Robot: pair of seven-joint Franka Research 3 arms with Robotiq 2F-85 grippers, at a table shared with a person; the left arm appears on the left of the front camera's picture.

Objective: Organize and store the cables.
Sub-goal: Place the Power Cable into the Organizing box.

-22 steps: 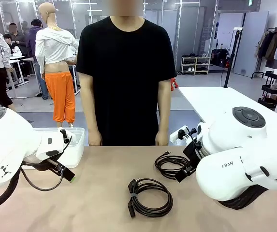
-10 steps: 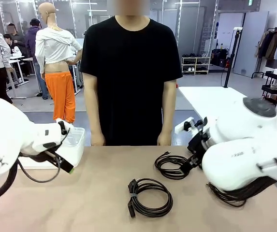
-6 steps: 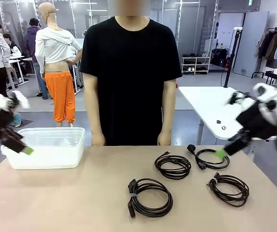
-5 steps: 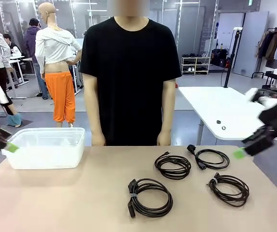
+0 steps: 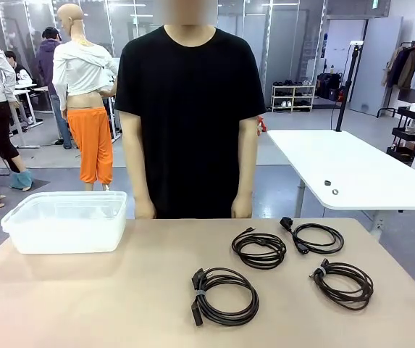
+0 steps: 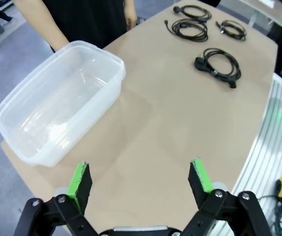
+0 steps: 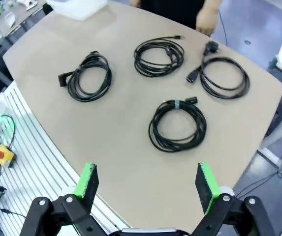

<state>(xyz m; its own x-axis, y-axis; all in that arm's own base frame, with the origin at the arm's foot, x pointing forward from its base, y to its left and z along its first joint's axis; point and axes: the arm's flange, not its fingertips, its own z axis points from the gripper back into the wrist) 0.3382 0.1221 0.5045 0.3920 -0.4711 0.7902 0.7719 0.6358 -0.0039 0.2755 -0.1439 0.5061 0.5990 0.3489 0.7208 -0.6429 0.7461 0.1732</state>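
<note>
Four coiled black cables (image 7: 177,125) lie on the right half of the tan tabletop (image 5: 120,304), none touching another. The thickest black coil with plug ends (image 5: 224,305) sits nearest the robot's edge, about mid-table. A thinner tied coil (image 5: 259,249) lies beyond it toward the far side. A loose coil with a plug (image 5: 316,237) is by the far right corner, and a fourth tied coil (image 5: 343,283) rests near the right edge.

A translucent white plastic bin (image 5: 69,235), rectangular and open-topped, stands at the far left corner, well apart from the cables, with bare tabletop between. A person in a black T-shirt (image 5: 190,109) stands behind the middle of the far edge, hands (image 5: 144,209) hanging at the table's rim.

The left gripper (image 6: 140,172) hangs high over the table's left part, its green-padded fingers spread wide and pinching nothing. The right gripper (image 7: 147,174) hangs high above the right end, likewise spread and empty. A yellow box with a red button (image 7: 0,155) sits on the ribbed platform beside the table.
</note>
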